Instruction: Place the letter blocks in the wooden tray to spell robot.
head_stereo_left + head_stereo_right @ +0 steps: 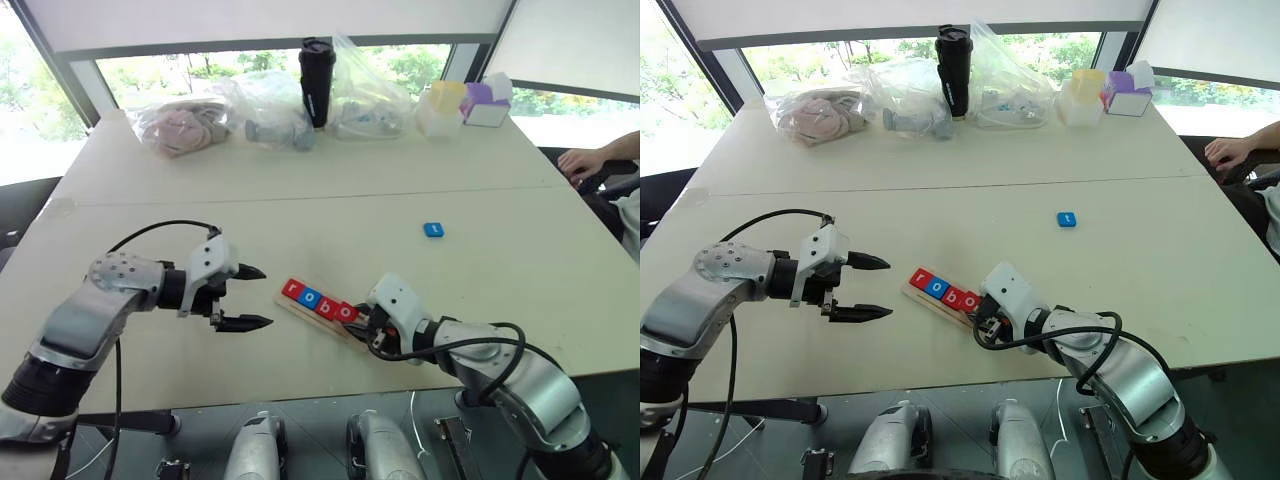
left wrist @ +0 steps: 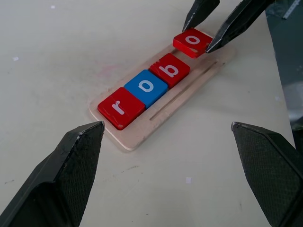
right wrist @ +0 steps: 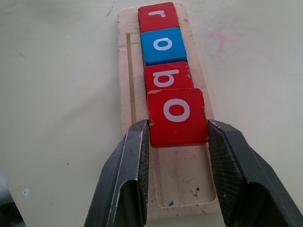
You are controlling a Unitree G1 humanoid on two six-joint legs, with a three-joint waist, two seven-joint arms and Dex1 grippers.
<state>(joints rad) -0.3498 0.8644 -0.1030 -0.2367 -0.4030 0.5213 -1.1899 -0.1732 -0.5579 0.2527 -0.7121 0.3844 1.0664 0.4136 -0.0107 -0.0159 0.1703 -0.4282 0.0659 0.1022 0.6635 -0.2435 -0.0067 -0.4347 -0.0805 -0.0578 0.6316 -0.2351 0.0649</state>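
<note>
Table bears blue t block.

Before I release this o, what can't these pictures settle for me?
- Head views: the letter on the loose blue block is too small to read.
- Head views: the right gripper and its wrist hide the wooden tray's near end.
- Right wrist view: whether the o sits flat in the tray or is still slightly raised; its underside is hidden.
- Contents of the plastic bags: blurred by the plastic.
</note>
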